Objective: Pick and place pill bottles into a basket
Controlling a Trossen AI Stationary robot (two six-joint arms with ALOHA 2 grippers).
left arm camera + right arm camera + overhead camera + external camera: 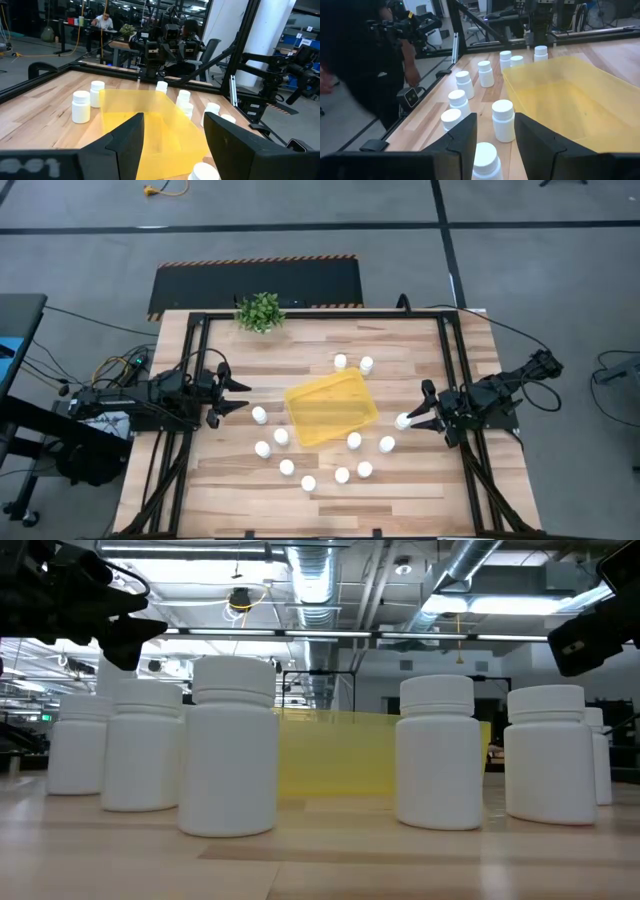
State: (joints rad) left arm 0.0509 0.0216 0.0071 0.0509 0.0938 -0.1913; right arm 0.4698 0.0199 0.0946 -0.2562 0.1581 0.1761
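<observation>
The right tool (408,421) hovers partly open and empty near a pill bottle (486,159) at the surface's right side; the left tool (240,397) hangs parted and empty at the left; between them the yellow basket (330,408) lies empty, loose bottles (287,467) ringing it; beyond sits a small plant (260,311).

Yellow basket (150,120) beyond parted fingers (131,137), white pill bottles (81,106) around.
</observation>
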